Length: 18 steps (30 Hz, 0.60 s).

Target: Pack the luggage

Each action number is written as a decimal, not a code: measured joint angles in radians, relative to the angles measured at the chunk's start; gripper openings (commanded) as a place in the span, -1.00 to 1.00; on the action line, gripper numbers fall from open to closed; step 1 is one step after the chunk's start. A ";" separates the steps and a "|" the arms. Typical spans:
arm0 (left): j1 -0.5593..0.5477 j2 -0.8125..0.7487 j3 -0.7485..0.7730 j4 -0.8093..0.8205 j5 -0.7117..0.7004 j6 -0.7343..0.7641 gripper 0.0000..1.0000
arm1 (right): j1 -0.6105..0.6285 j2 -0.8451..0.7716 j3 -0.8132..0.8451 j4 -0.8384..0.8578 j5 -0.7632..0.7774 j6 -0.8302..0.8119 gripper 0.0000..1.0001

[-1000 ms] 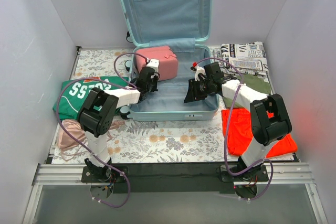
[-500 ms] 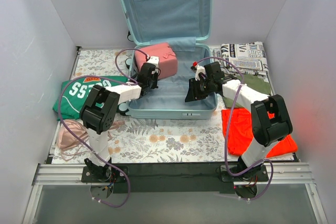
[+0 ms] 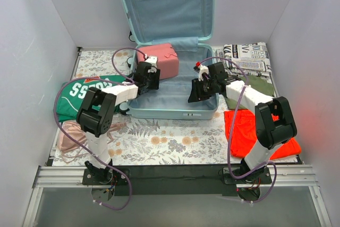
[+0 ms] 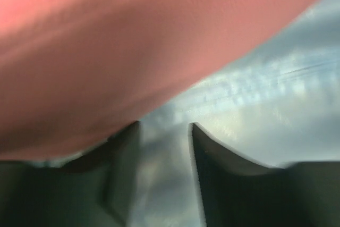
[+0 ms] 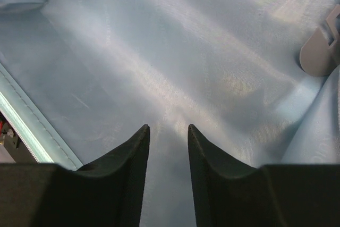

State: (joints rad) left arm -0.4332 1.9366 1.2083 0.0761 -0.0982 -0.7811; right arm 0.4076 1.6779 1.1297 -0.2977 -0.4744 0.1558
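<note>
The luggage [image 3: 175, 111] lies open on the table, lid [image 3: 167, 3] upright at the back, grey-blue lining showing. A pink bag [image 3: 162, 58] sits in the base's back left corner. My left gripper [image 3: 151, 78] hovers just in front of it. In the left wrist view the left gripper [image 4: 164, 126] is open, only lining between its fingers [image 4: 212, 163], and the pink bag [image 4: 133, 46] fills the top. My right gripper [image 3: 193, 97] hangs over the right half of the base. The right gripper [image 5: 168, 127] stands open over bare lining [image 5: 175, 51], holding nothing.
A green jersey [image 3: 79, 93] and a pale pink cloth [image 3: 68, 137] lie left of the luggage. On the right are an orange garment [image 3: 249, 131], an olive one [image 3: 263, 85] and a newsprint-patterned item [image 3: 247, 57]. A grey strap buckle [image 5: 320, 51] sits by the base's wall.
My left gripper carried the pink bag a little toward the back left corner and has opened off it. The right arm has hardly moved.
</note>
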 measured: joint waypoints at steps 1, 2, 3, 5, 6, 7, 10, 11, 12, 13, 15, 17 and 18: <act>0.010 -0.019 -0.015 -0.006 0.037 -0.002 0.07 | 0.000 0.000 0.002 -0.001 -0.001 -0.002 -0.12; 0.020 -0.042 -0.030 -0.016 0.065 -0.003 0.14 | -0.001 0.000 0.005 -0.002 -0.003 -0.003 -0.10; 0.032 -0.071 -0.042 -0.029 0.095 -0.004 0.28 | -0.001 0.000 0.010 -0.002 -0.005 -0.004 -0.06; 0.050 -0.140 -0.051 -0.064 0.152 -0.004 0.33 | -0.002 0.000 0.036 -0.003 -0.013 -0.003 -0.01; 0.061 -0.181 -0.051 -0.081 0.183 -0.006 0.40 | -0.002 0.000 0.054 -0.003 -0.019 -0.002 0.00; 0.075 -0.229 -0.051 -0.097 0.222 -0.007 0.43 | -0.002 0.000 0.077 -0.003 -0.026 -0.001 0.06; 0.127 -0.392 -0.048 -0.160 0.327 -0.021 0.49 | -0.002 -0.005 0.151 0.018 -0.040 0.021 0.22; 0.153 -0.445 -0.043 -0.183 0.361 -0.024 0.49 | 0.000 -0.008 0.172 0.026 -0.044 0.029 0.25; 0.190 -0.491 -0.035 -0.208 0.394 -0.024 0.49 | 0.004 -0.014 0.192 0.040 -0.046 0.039 0.29; 0.231 -0.528 -0.025 -0.237 0.419 -0.019 0.50 | 0.007 -0.019 0.211 0.052 -0.046 0.051 0.30; 0.323 -0.581 -0.007 -0.306 0.461 0.019 0.50 | 0.023 -0.024 0.248 0.072 -0.045 0.073 0.32; 0.421 -0.607 -0.002 -0.393 0.498 0.073 0.50 | 0.052 -0.024 0.283 0.093 -0.046 0.098 0.32; 0.468 -0.609 -0.003 -0.441 0.518 0.103 0.50 | 0.071 -0.024 0.299 0.097 -0.046 0.106 0.32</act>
State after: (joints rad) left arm 0.0353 1.3273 1.2053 -0.3653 0.4198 -0.6777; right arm 0.4786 1.6539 1.4288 -0.2012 -0.5201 0.2619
